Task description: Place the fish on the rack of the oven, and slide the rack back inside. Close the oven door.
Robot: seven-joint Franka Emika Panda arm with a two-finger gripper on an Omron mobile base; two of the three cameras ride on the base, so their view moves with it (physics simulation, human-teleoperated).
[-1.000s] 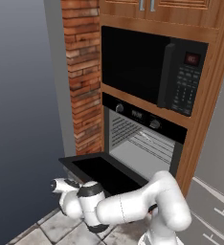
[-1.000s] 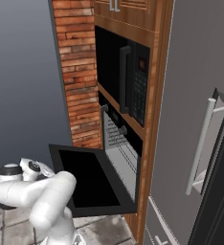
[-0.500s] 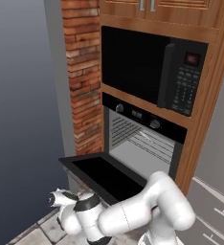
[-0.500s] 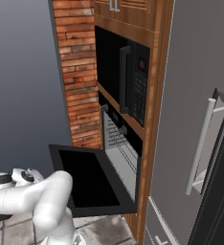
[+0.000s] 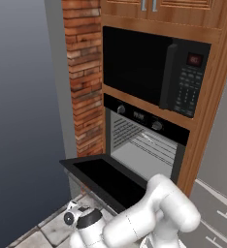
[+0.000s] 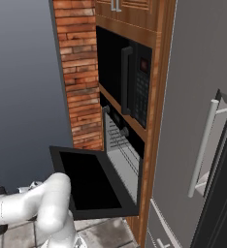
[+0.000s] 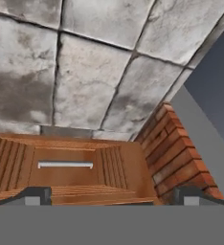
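Both base views look forward and down at the oven (image 5: 144, 140), one from its right, one from farther right, sharing the dropped oven door (image 6: 93, 181). The hand view, rolled over, faces floor tiles (image 7: 85, 72) and a wooden drawer front (image 7: 66, 165) beside the brick column (image 7: 178, 153).

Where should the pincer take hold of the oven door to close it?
Probably at the free front edge of the door, coming from below. The door lies flat and open, hinged at the oven, so lifting that far edge should swing it shut.

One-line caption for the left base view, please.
Oven door hangs open below the microwave; the white arm reaches low over the tiled floor.
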